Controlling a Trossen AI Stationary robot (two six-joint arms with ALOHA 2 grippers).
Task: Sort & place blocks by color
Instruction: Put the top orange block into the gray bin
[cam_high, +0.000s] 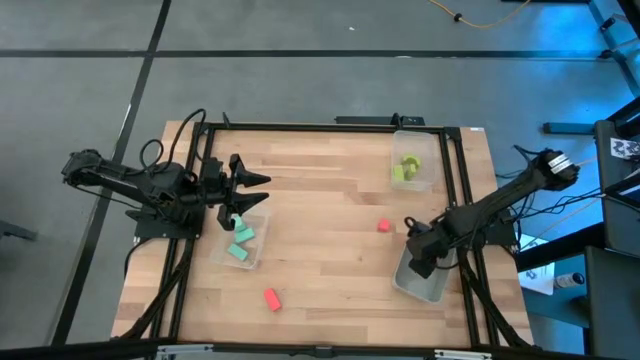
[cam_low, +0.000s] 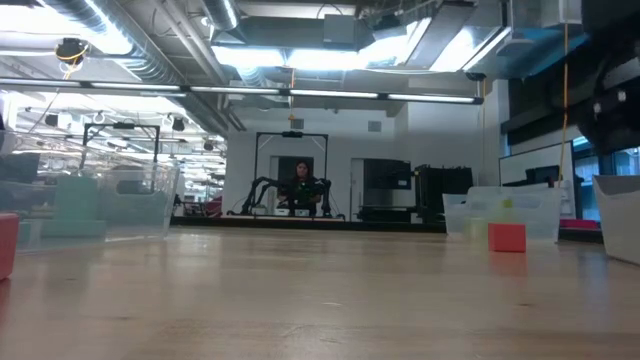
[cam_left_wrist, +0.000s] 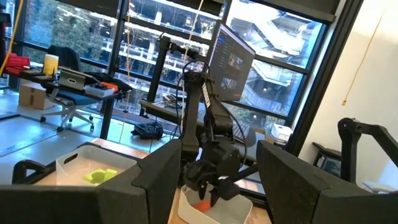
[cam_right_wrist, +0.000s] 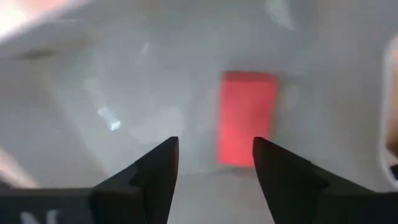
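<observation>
Teal blocks (cam_high: 241, 238) lie in the clear tub (cam_high: 222, 258) at the table's left. My left gripper (cam_high: 265, 192) hovers open just beyond that tub's far edge. Lime blocks (cam_high: 406, 168) lie in the far right tub (cam_high: 428, 150). One red block (cam_high: 384, 226) rests on the table right of centre, and another (cam_high: 271, 298) sits near the near edge. My right gripper (cam_right_wrist: 214, 155) is open and points down into the near right tub (cam_high: 433, 290). A third red block (cam_right_wrist: 246, 118) lies flat on that tub's floor, just past the fingertips.
A black frame (cam_high: 320, 127) borders the wooden table on its far, left and right sides. The open wood between the tubs holds only the two loose red blocks. In the low view a person (cam_low: 301, 185) sits far behind the table.
</observation>
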